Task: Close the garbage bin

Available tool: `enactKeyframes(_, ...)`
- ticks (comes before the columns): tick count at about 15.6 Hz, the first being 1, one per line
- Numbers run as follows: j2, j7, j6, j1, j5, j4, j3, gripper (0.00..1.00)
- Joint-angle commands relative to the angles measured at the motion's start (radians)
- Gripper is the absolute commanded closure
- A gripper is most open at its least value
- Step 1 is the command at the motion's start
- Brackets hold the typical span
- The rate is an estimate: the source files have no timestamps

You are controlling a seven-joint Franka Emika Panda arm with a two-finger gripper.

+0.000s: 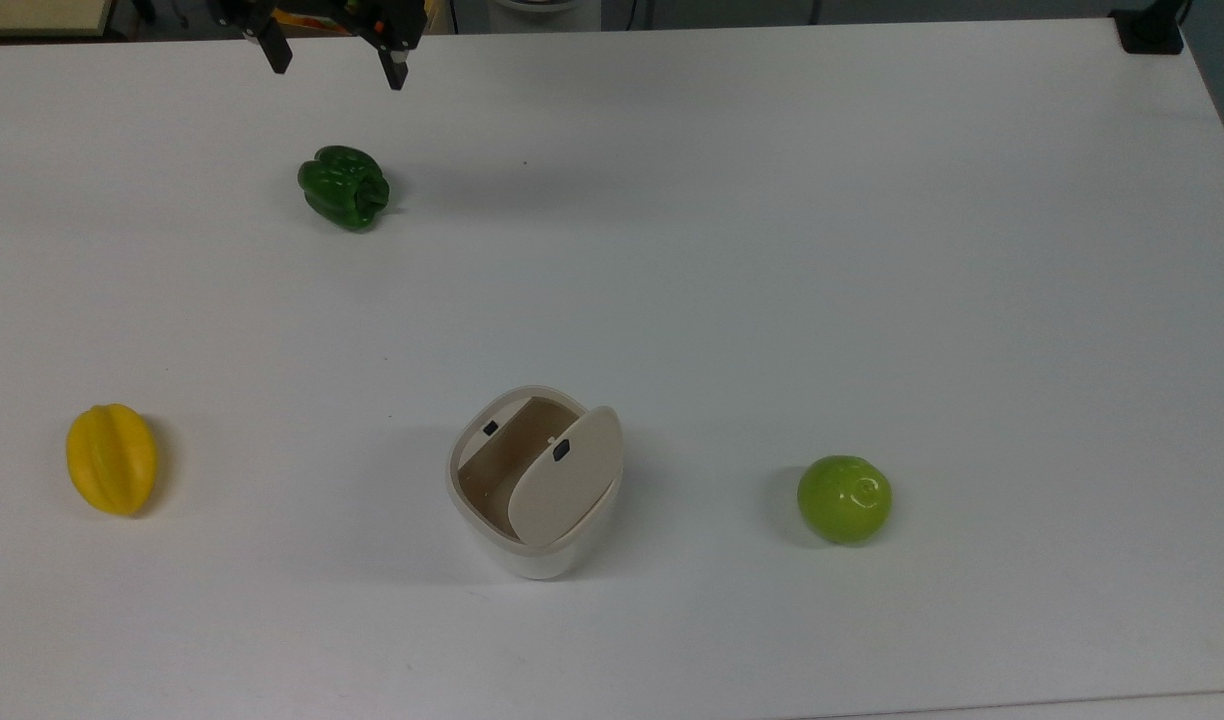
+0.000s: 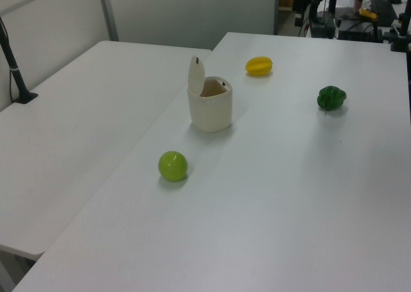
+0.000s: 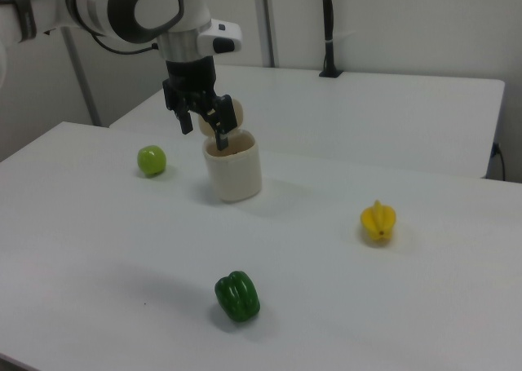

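Garbage bin (image 1: 532,490) closing has the gripper (image 1: 334,60) far from its target: in the top view the gripper hangs over the tabletop's (image 1: 772,250) far edge, its two dark fingers (image 1: 396,72) spread wide with nothing between them. In the right view the gripper (image 3: 204,122) hangs in the air with its fingers apart, and from that angle it overlaps the bin (image 3: 232,169) behind it.

Nearest to the gripper in the top view is a green bell pepper (image 1: 344,187), lying on its side on the tabletop. Well beyond it, toward the near edge, stands the cream-white bin, upright, with its beige lid (image 1: 567,487) raised on the top view's right side and the tan inside open to view. A small black square mark (image 1: 561,451) sits on the lid. A yellow starfruit (image 1: 111,458) lies well apart on the top view's left of the bin, and a light green apple (image 1: 844,498) lies on its right.
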Motion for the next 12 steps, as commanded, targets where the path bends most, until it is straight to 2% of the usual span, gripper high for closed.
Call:
enactKeyframes(1, -0.001, -0.035, 0.031, 0.02, 0.002, -0.016, -0.004, 0.0)
enactKeyframes(6, 0.013, -0.077, 0.08, 0.034, 0.002, 0.006, 0.007, 0.0)
enactKeyframes(7, 0.014, -0.093, 0.093, 0.04, 0.0, 0.006, 0.007, 0.09)
enactKeyframes(10, 0.017, -0.087, 0.155, 0.045, 0.003, 0.004, 0.007, 0.68)
enactKeyframes(12, 0.025, -0.097, 0.201, 0.043, 0.003, 0.004, 0.007, 1.0)
